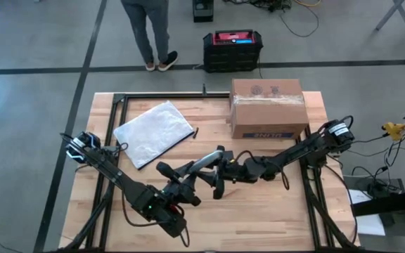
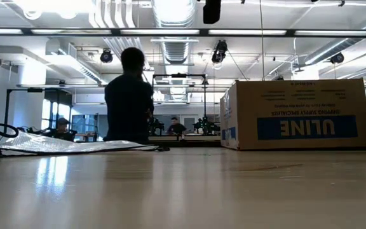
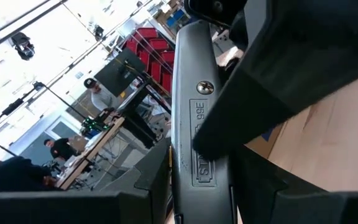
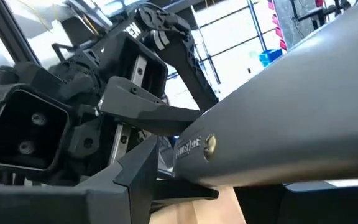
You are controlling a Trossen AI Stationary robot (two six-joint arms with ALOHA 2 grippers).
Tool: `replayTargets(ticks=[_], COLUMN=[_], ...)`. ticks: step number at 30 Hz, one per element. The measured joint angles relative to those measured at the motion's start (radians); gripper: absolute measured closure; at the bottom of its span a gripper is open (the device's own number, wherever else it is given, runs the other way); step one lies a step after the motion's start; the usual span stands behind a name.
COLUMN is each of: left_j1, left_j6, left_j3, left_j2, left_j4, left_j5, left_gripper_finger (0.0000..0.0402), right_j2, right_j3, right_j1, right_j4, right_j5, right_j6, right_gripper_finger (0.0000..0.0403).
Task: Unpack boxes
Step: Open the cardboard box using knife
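From above, the box (image 1: 268,107) sits shut at the desk's (image 1: 273,218) far right; the bag (image 1: 153,131) lies left of it. Nearer than the box, the left tool (image 1: 201,167) and right tool (image 1: 219,169) meet on a grey knife (image 1: 204,161), probably a handover to slit the tape. Level view: box upright, label upside down. Left wrist: the knife (image 3: 197,124) is clamped in its jaws. Right wrist: the knife (image 4: 278,118) lies against its jaws; whether they clamp it, I cannot tell.
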Motion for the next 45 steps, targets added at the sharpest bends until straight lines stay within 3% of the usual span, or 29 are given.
replayTargets(ticks=[4, 10, 18, 25, 30, 34, 39, 45], left_j1=[0.0, 0.0, 0.0, -0.023, -0.056, -0.093, -0.12, -0.115], left_j6=[0.029, 0.042, 0.042, 0.039, 0.033, 0.004, -0.164, -0.587], left_j3=[0.001, 0.008, 0.008, 0.047, 0.065, 0.065, 0.071, 0.056], left_j2=[0.0, 0.0, -0.002, -0.007, -0.016, -0.036, -0.067, -0.061], left_j4=[0.032, 0.05, 0.051, 0.053, 0.051, 0.048, -0.028, -0.329], left_j5=[-0.004, -0.012, 0.017, 0.117, 0.155, 0.164, 0.18, 0.308], left_gripper_finger=[0.0283, 0.028, 0.0253, 0.0216, 0.022, 0.023, 0.0243, 0.0246], right_j2=[0.005, 0.004, 0.004, -0.012, -0.042, -0.085, -0.104, -0.123], right_j3=[0.008, 0.008, 0.008, 0.009, 0.01, 0.013, 0.001, 0.007], right_j1=[0.0, -0.003, -0.004, 0.001, 0.0, 0.003, 0.003, 0.003], right_j4=[0.0, -0.001, -0.011, -0.054, -0.106, -0.214, -0.364, -0.391], right_j5=[-0.001, 0.0, -0.031, -0.088, -0.194, -0.211, -0.206, -0.205], right_j6=[0.0, 0.003, -0.048, -0.161, -0.28, -0.378, -0.448, -0.493], right_gripper_finger=[0.0255, 0.0315, 0.0315, 0.0315, 0.0315, 0.0316, 0.0316, 0.0316])
